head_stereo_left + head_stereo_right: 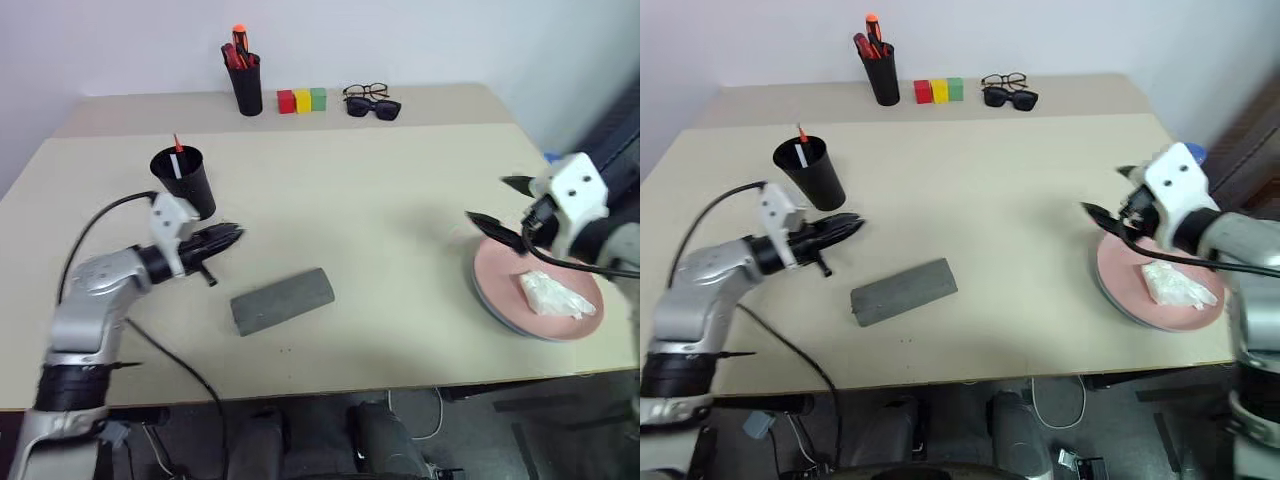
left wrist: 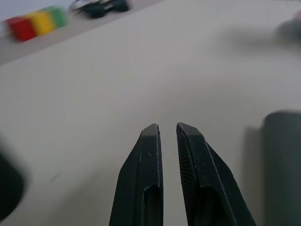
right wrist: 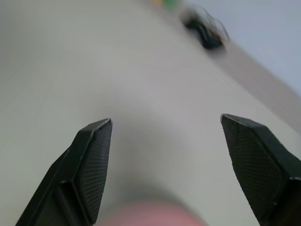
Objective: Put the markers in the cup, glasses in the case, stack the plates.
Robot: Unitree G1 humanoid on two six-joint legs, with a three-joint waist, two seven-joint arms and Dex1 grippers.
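Markers in cup [image 1: 184,178], pink plate [image 1: 540,290] apparently stacked on blue.
Left gripper [image 1: 234,236] clenched empty beside case [image 1: 282,299]; right gripper [image 1: 497,201] released above plates.

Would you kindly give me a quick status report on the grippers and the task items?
Left gripper shut, empty. Right gripper open above stacked plates. Markers in cup; case closed.

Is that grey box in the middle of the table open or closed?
Closed. The dark grey felt-like rectangular case lies flat on the beige table as one sealed block, with no lid raised and no gap showing.
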